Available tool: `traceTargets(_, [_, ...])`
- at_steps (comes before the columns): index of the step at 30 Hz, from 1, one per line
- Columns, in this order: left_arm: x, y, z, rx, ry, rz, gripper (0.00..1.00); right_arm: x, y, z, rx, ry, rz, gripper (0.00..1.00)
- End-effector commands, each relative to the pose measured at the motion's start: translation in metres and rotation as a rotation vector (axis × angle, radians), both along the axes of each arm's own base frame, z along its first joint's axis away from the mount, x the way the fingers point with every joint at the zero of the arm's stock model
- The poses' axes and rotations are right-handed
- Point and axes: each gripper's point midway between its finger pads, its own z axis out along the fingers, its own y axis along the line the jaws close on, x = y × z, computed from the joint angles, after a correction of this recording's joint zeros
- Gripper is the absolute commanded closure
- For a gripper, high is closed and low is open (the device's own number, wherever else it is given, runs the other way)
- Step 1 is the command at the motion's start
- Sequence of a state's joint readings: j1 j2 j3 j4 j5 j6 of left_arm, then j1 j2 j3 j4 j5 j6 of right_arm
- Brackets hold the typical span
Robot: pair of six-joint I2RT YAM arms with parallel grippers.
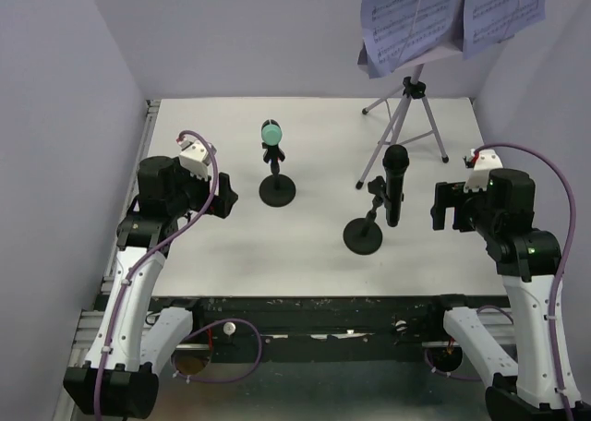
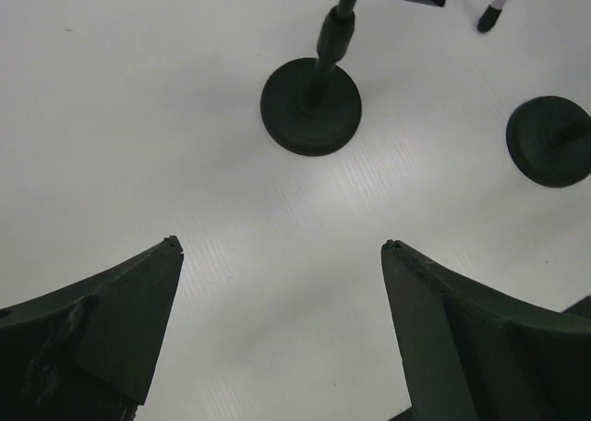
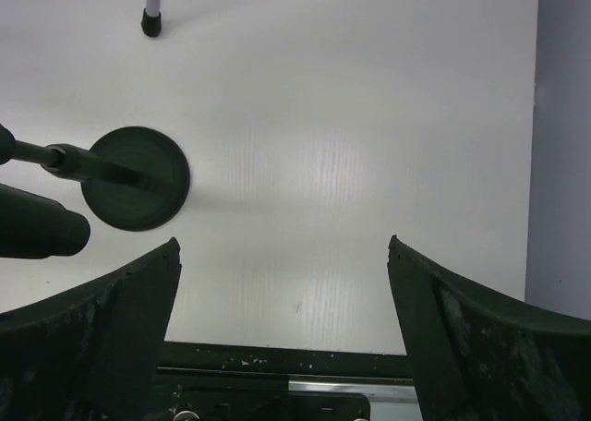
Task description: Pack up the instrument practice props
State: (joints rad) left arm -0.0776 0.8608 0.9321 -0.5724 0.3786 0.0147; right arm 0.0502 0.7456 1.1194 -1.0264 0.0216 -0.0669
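Flanking the black microphone (image 1: 395, 167), left gripper (image 2: 283, 244) and right gripper (image 3: 283, 241) hold fingers (image 2: 111, 329) wide, empty; packing apparently awaits a first reach.

Wht table (image 1: 212, 255), L mic holder (image 1: 277, 191), R mic holder (image 1: 363, 235), tripod rack (image 1: 413, 90)

A: How is the light?
B: Bright, even, from above. The white table (image 1: 314, 162) looks almost washed out. Ahead of the left gripper (image 2: 283, 244), a faint soft shadow spreads from the mic holder base (image 2: 309, 107).
A: Sharpness?
B: Overhead view crisp, dim below the table edge. Wrist views: the near fingers (image 2: 111, 319) are dark, slightly soft silhouettes.
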Motion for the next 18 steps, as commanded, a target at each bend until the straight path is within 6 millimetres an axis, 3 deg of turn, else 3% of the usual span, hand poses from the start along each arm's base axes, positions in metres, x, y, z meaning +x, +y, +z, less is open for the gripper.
traceTargets(1, [-0.026,-0.029,-0.007,-0.032,0.013,-0.178,0.01,-0.003,0.005,0.009,-0.01,-0.044,0.062,0.0])
traceTargets(5, [-0.045,-0.05,-0.017,-0.016,0.025,-0.31,0.02,-0.011,0.027,0.027,-0.021,-0.11,0.256,0.0])
traceTargets(9, [-0.074,-0.074,-0.043,-0.011,0.078,-0.459,0.03,-0.036,0.068,0.045,0.078,-0.131,0.512,0.0])
traceTargets(11, [-0.083,-0.085,-0.044,-0.025,0.066,-0.519,0.04,-0.047,0.085,0.054,0.141,-0.131,0.605,0.0])
traceTargets(18, [-0.099,-0.117,-0.045,0.048,-0.019,-0.753,0.05,-0.062,0.106,0.075,0.178,-0.176,0.766,0.0])
